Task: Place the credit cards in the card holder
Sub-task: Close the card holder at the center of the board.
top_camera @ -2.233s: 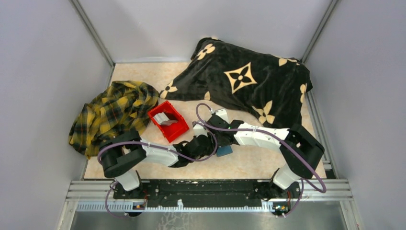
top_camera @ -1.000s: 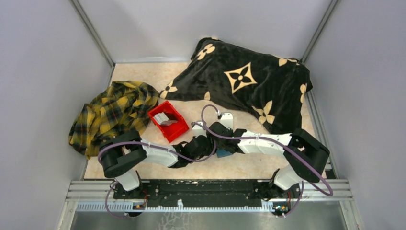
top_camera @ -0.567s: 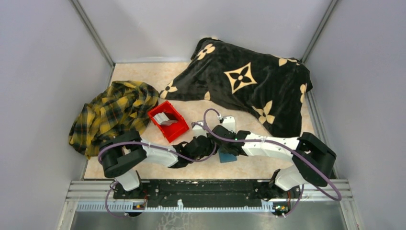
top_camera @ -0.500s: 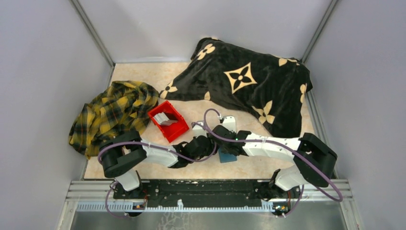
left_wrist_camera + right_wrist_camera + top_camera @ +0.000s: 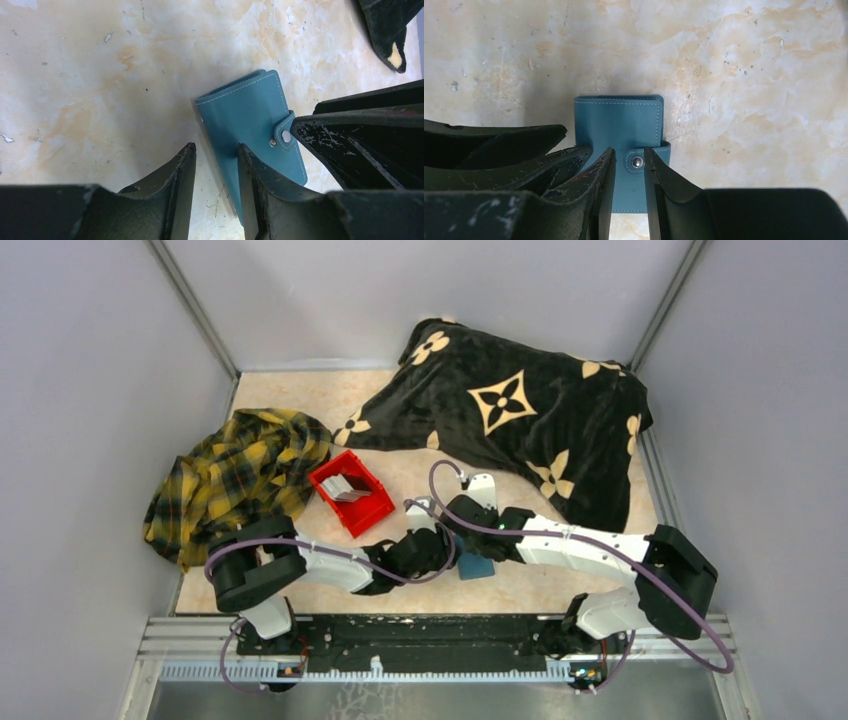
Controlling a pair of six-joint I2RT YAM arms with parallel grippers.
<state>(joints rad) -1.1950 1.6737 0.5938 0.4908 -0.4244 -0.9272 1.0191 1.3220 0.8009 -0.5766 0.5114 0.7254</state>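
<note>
The card holder is a closed teal wallet lying flat near the table's front middle, its snap strap unfastened. It also shows in the left wrist view and the right wrist view. My left gripper is open, with one finger over the wallet's edge and the other over bare table. My right gripper is narrowly open, its fingers above the snap strap. The credit cards, grey and white, lie in the red bin.
A yellow plaid cloth lies at the left beside the bin. A black blanket with tan flowers covers the back right. The two grippers sit close together over the wallet, with purple cables looping above them.
My right arm has shifted slightly toward the near right and its gripper has risen above the wallet's strap. The wallet has slid slightly nearer. The left arm has barely moved.
</note>
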